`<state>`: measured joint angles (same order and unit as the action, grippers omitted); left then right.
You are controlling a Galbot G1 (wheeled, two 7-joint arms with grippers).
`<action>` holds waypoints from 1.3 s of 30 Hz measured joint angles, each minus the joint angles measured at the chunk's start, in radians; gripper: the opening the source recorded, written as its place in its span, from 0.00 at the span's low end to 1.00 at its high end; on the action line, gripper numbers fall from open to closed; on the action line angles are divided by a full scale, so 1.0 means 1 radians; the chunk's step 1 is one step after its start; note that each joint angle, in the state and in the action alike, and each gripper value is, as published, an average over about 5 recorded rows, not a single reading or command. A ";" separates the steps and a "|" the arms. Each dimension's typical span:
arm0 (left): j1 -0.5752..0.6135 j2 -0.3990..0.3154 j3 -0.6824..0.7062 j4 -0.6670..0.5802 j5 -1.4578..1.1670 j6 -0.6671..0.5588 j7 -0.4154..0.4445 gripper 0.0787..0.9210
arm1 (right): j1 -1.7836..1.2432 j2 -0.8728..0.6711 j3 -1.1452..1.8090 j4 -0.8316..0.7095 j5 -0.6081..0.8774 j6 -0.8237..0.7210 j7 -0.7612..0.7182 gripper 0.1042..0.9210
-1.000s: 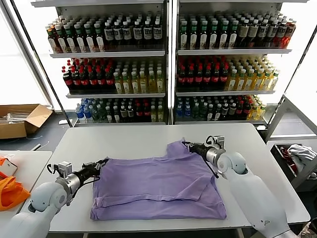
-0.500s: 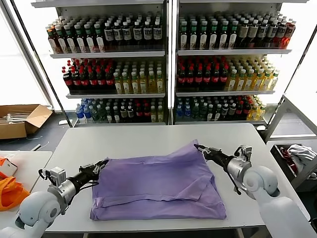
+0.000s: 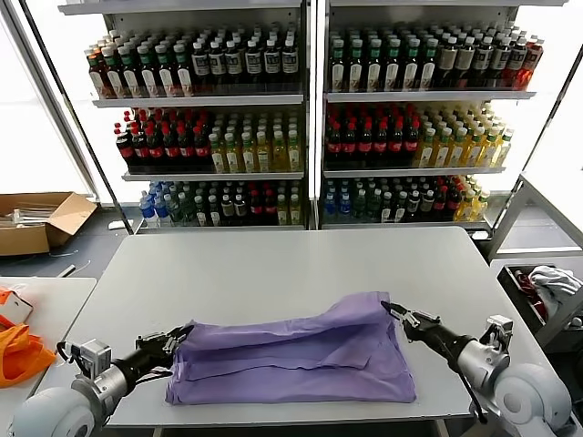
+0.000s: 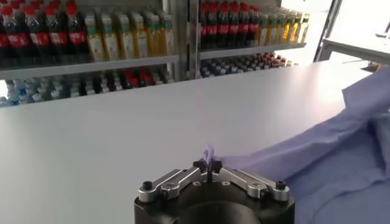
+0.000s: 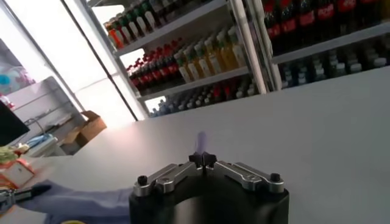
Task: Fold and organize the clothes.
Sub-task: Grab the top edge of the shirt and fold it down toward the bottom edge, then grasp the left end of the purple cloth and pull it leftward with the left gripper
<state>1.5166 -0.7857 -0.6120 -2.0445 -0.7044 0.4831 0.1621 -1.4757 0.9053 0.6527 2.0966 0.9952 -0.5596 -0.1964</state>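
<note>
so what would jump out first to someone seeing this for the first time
Probably the lavender T-shirt lying half folded near the front edge of the white table, pinched at both ends. The left pincer is shut on its left corner and the right pincer on its right corner, the far edge lifted between them. Behind stand shelves of bottles, packed full.
</note>
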 measured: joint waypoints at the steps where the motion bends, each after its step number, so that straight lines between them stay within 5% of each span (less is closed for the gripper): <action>1: 0.007 0.000 -0.001 0.003 0.004 -0.001 0.002 0.02 | -0.024 0.002 0.008 0.010 -0.005 0.000 0.000 0.00; 8: 0.041 -0.010 -0.004 0.026 0.034 -0.006 0.009 0.10 | -0.148 0.016 0.055 0.057 -0.044 0.002 0.002 0.06; 22: 0.127 -0.018 -0.101 -0.015 0.044 -0.017 -0.042 0.58 | -0.233 0.037 0.179 0.112 -0.185 0.125 0.011 0.55; 31: 0.181 -0.115 -0.080 -0.103 0.035 -0.072 -0.196 0.86 | -0.273 0.119 0.212 0.126 -0.356 0.353 0.008 0.83; 39: 0.183 -0.259 0.039 -0.133 0.101 -0.144 -0.398 0.88 | -0.308 0.176 0.214 0.126 -0.464 0.493 0.003 0.88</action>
<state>1.6997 -1.0451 -0.5735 -2.1773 -0.6035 0.3394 -0.2358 -1.7833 1.0811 0.8662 2.2221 0.5316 -0.0663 -0.1934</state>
